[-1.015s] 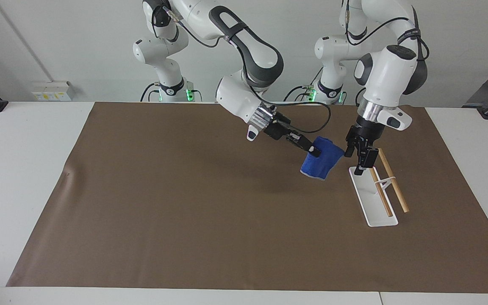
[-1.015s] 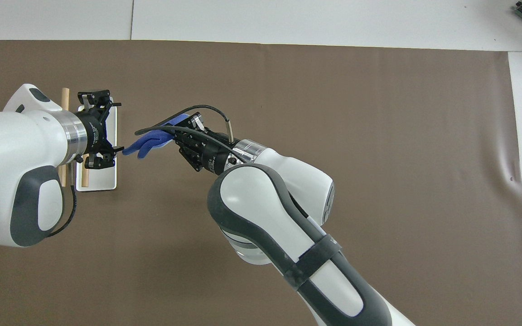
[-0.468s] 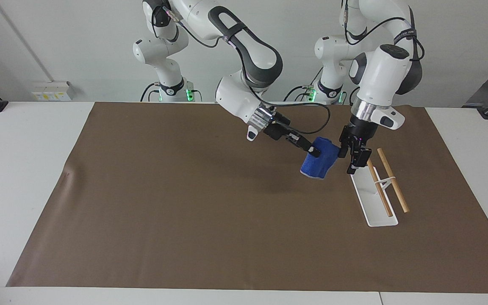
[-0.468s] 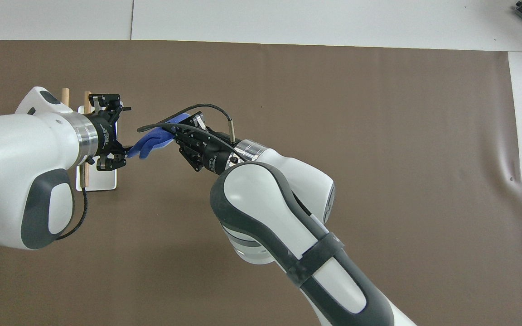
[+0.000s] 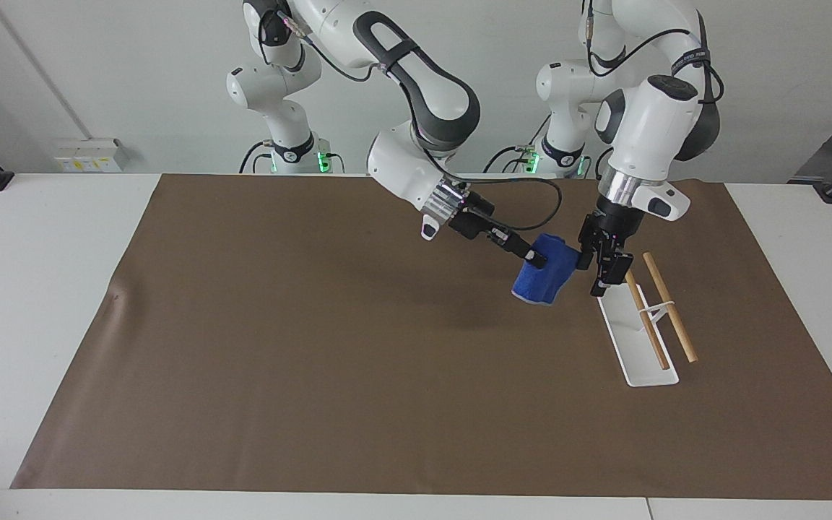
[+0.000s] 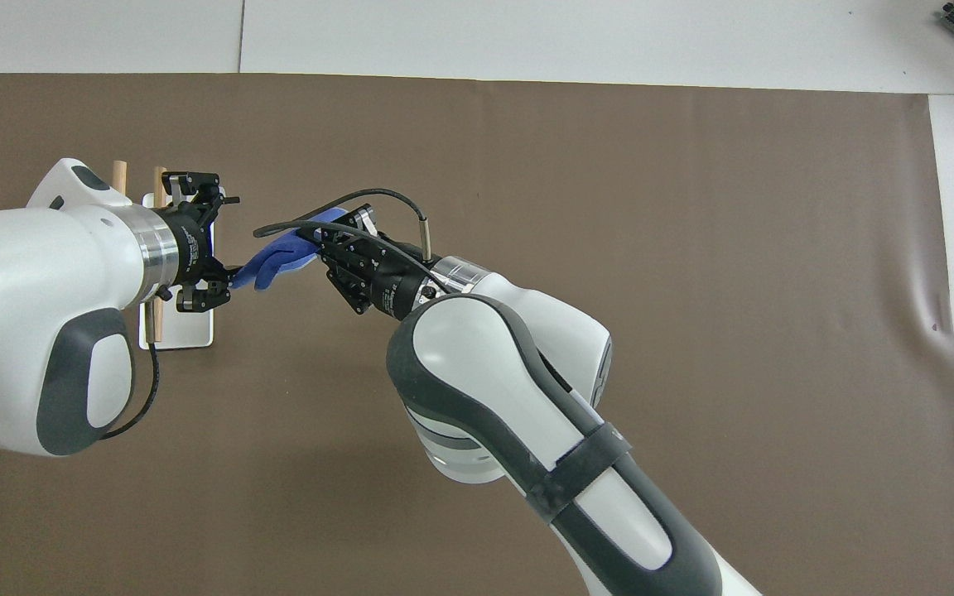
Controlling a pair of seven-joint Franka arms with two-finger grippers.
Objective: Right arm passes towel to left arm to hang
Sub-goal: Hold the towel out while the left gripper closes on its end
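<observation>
Towel [image 5: 544,278] hangs in mid-air, right of centre in the facing view, pinched by the right gripper [image 5: 536,258].
Right gripper's fingertips are clamped on the cloth's upper part. The left gripper [image 5: 596,271] sits at the towel's edge over the white rack [image 5: 636,339] and brown mat [image 5: 315,347]; it stands wide open.

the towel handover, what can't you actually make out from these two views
- Facing view: whether the left gripper touches the towel; its own body hides the fingertips.
- Overhead view: most of the towel, hidden under the right gripper and its cable.
- Overhead view: the rack, largely covered by the left arm.
</observation>
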